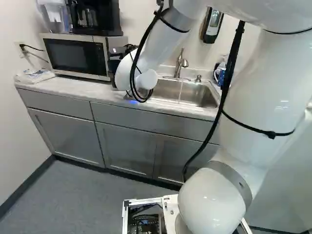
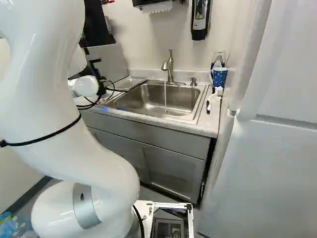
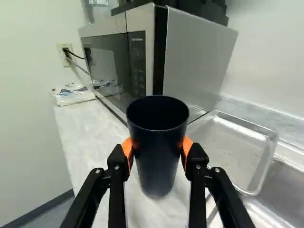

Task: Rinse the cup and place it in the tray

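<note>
- Cup, dark and upright, open end up, held over the counter, just beside the tray and outside it; whether its base touches the counter, I can't tell.
- Gripper: jaws closed on the cup from two sides, orange pads against its wall.
- Tray, shallow metal, lying between the microwave and the sink.
- Microwave on the counter's left part, near the back edge; a plastic packet at the left end.
- Faucet at the sink's back rim, water running down into the basin.
- Blue patterned mug near the counter's back right corner, a brush in front of it.
</note>
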{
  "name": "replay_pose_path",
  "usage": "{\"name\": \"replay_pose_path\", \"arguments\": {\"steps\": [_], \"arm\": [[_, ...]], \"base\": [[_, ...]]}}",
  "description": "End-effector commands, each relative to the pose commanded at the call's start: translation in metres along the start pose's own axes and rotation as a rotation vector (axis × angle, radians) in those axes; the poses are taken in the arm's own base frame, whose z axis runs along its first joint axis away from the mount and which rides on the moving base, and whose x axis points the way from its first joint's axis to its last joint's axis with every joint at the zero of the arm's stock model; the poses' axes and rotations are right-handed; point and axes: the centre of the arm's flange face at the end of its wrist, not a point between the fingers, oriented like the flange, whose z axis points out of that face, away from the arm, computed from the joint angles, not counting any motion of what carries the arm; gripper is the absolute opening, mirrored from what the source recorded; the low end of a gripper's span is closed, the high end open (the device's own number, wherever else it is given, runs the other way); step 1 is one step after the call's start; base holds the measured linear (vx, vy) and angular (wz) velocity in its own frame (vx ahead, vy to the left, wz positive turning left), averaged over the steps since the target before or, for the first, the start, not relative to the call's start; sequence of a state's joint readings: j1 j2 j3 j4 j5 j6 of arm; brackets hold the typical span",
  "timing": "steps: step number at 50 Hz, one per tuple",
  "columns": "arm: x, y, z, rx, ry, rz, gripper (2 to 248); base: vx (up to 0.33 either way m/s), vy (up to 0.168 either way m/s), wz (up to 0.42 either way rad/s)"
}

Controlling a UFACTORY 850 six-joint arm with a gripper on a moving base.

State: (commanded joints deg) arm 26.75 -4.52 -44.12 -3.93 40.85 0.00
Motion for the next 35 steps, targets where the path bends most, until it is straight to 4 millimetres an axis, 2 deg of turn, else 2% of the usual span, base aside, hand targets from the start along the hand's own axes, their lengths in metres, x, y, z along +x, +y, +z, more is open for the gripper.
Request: {"name": "replay_pose_path", "arguments": {"steps": [16, 35], "arm": [[0.014, 0.021, -0.018, -0.045, 0.032, 0.005, 120], [0.031, 0.054, -0.027, -0.129, 0.067, 0.037, 120]], "base": [[0.0, 0.0, 0.0], [0.0, 0.0, 0.0]]}}
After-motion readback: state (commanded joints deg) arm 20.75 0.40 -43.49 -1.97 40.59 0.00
